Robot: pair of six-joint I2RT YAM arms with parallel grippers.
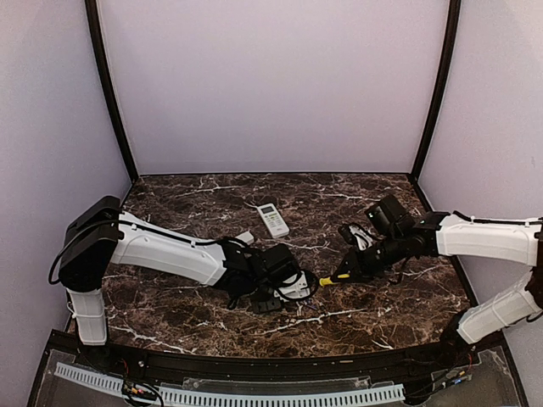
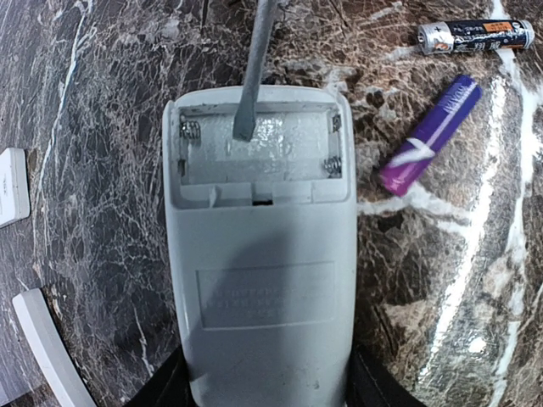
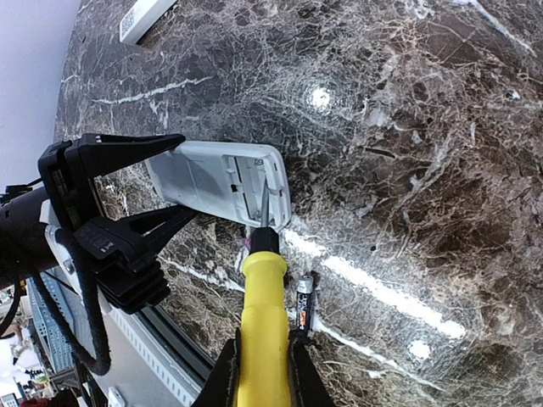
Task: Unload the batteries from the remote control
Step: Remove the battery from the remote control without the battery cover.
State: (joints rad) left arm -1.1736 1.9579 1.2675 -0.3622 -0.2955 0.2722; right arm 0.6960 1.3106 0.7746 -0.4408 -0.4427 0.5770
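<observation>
Overhead, your left gripper [image 1: 278, 284] clamps the grey plastic remote [image 1: 299, 290]. Its wrist view: bay [image 2: 259, 148] empty, purple battery [image 2: 431, 136] and black-orange battery [image 2: 475, 36] just right of it. Right wrist: your right gripper [image 3: 263, 373] pinches the yellow-handled screwdriver [image 3: 261, 292], which pokes into that bay.

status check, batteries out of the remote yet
Left gripper clamped on grey remote, back up. Right gripper shut on yellow screwdriver, tip in battery bay. Bay empty; black battery and purple battery loose on table beside it.
</observation>
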